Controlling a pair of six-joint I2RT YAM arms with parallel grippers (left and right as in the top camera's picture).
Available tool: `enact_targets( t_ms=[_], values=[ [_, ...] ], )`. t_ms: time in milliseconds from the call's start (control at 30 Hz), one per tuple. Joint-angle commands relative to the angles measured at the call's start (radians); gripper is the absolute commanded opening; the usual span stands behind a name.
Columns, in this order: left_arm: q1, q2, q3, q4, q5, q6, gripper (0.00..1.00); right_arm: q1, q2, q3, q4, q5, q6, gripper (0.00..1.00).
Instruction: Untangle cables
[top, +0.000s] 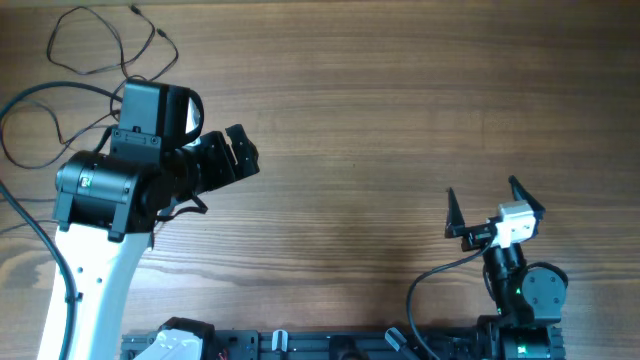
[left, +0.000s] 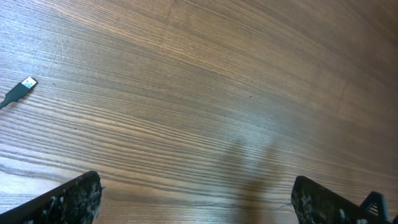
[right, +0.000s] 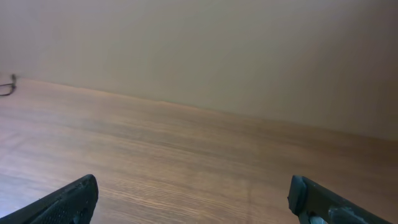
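Note:
Thin black cables (top: 100, 45) lie as loose loops at the far left corner of the wooden table, partly hidden behind my left arm. One plug end (left: 26, 84) shows at the left edge of the left wrist view; a bit of cord (right: 7, 89) shows far left in the right wrist view. My left gripper (top: 242, 155) is open and empty, to the right of the cables, with bare wood between its fingers (left: 196, 199). My right gripper (top: 495, 205) is open and empty near the front right, well away from the cables, with bare wood between its fingers (right: 193, 199).
A thicker black arm wire (top: 30, 215) curves along the left edge by the left arm's white base. Another arm wire (top: 430, 285) loops beside the right arm's base. A black rail (top: 300, 345) runs along the table's front edge.

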Motion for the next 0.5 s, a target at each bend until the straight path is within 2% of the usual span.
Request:
enact_targets(
  t_ms=[0,467],
  values=[
    [-0.003,-0.01,0.001,0.003,0.004,0.022,1.0,-0.008,-0.016,-0.007,-0.004,0.079,0.053,1.0],
    [-0.003,-0.01,0.001,0.003,0.005,0.022,1.0,-0.008,-0.016,-0.007,-0.002,0.098,0.042,1.0]
  ],
)
